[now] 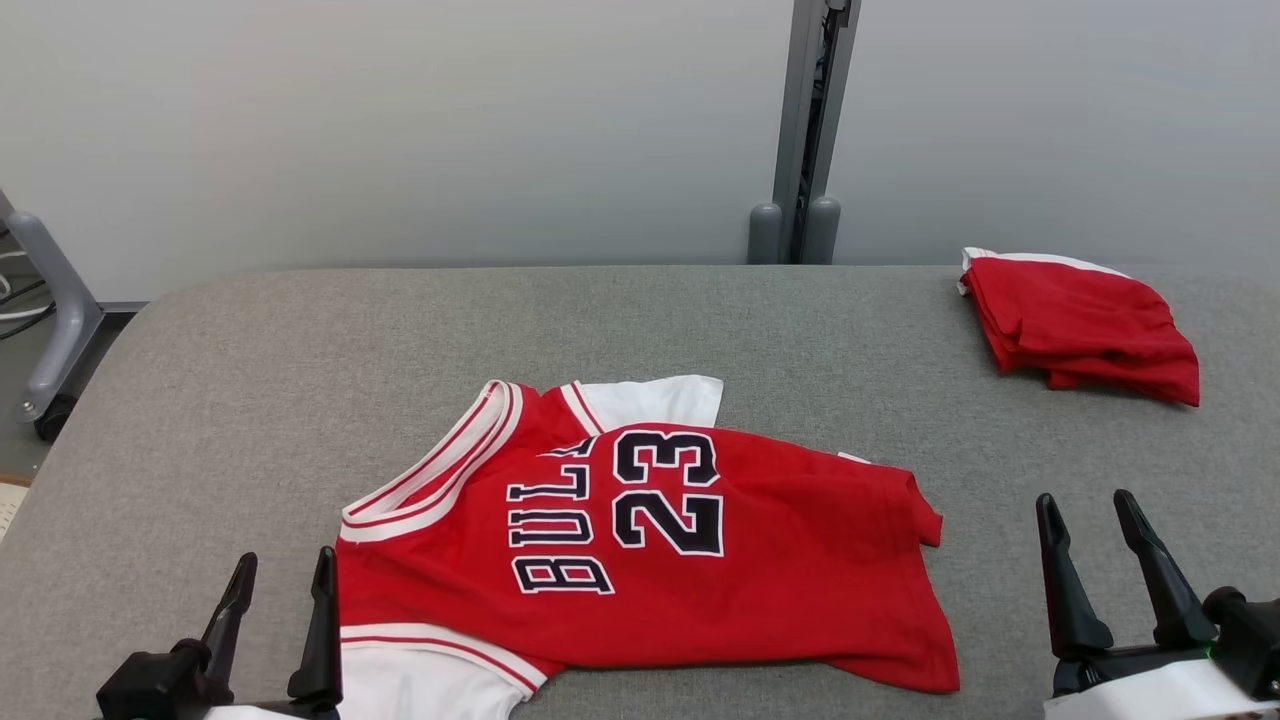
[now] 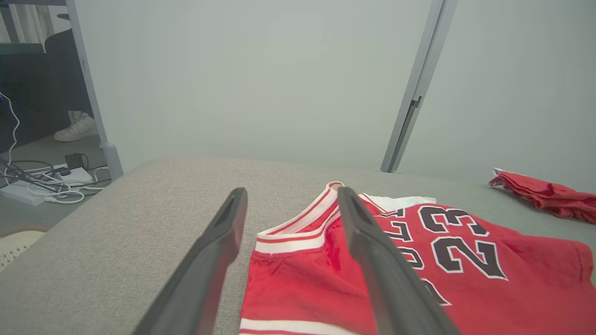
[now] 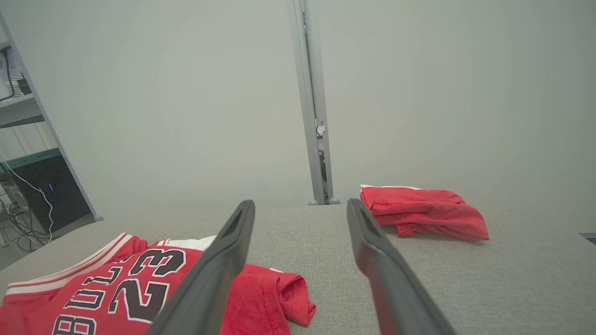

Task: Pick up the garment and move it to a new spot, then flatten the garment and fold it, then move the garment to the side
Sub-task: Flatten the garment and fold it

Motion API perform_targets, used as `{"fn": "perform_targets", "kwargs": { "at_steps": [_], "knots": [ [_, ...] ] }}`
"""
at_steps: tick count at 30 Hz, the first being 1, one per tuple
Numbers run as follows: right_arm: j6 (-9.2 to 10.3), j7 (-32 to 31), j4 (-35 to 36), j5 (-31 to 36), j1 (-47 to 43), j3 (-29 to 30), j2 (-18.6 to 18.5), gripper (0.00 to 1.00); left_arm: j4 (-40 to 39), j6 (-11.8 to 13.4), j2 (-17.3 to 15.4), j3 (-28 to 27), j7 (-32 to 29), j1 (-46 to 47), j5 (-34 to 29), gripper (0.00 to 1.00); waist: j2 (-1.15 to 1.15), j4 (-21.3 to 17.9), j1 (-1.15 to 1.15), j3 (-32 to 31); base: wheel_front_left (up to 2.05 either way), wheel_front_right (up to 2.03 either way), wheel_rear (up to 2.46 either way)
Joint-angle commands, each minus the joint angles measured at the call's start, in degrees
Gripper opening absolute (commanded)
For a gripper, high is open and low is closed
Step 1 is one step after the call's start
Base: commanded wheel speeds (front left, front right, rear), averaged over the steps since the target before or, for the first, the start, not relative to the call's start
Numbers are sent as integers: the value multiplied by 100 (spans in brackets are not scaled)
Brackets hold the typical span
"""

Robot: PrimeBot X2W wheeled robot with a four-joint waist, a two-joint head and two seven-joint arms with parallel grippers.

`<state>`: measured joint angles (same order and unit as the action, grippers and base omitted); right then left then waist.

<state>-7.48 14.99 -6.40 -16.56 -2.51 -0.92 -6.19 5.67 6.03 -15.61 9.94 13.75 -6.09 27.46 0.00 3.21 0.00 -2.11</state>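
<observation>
The garment is a red jersey with white trim and black "BULLS 23" lettering, lying roughly spread on the grey table near the front edge, its hem side rumpled. It also shows in the left wrist view and the right wrist view. My left gripper stands open at the lower left, just left of the jersey's armhole, holding nothing; its fingers frame the collar. My right gripper stands open at the lower right, apart from the jersey, with nothing between its fingers.
A second red garment, folded, lies at the table's back right, seen too in the right wrist view. A grey post rises behind the table. A grey stand leg and cables lie off the left edge.
</observation>
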Motion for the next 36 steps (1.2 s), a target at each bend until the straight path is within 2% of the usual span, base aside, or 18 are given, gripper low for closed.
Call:
{"fn": "perform_targets", "kwargs": {
  "at_steps": [1, 10, 28, 34, 36],
  "knots": [
    [-4, 22, -29, 65, -37, -11, -27, 100, 61, -43, 3, -7, 44, 113, -45, 100, 0, -1, 0, 3, 0, 0, 0],
    [-4, 22, -56, 75, 91, -51, -94, 100, 408, -221, 92, -100, 139, 290, -171, 100, 0, -19, 0, 10, 0, 0, 0],
    [-4, 22, 8, 147, 81, 95, -84, 100, 462, -446, 288, -367, 140, 297, -392, 100, 0, -1, 0, 24, 0, 0, 0],
    [-4, 22, -246, 10, 33, -73, -167, 100, 550, -540, 334, -400, 136, 274, -333, 100, 0, 9, 0, 18, 0, 0, 0],
    [-4, -68, -528, -187, -27, -326, -277, 100, 616, -579, 320, -375, 42, 238, -267, 100, 0, 18, 0, 8, 0, 0, 0]
  ]
}}
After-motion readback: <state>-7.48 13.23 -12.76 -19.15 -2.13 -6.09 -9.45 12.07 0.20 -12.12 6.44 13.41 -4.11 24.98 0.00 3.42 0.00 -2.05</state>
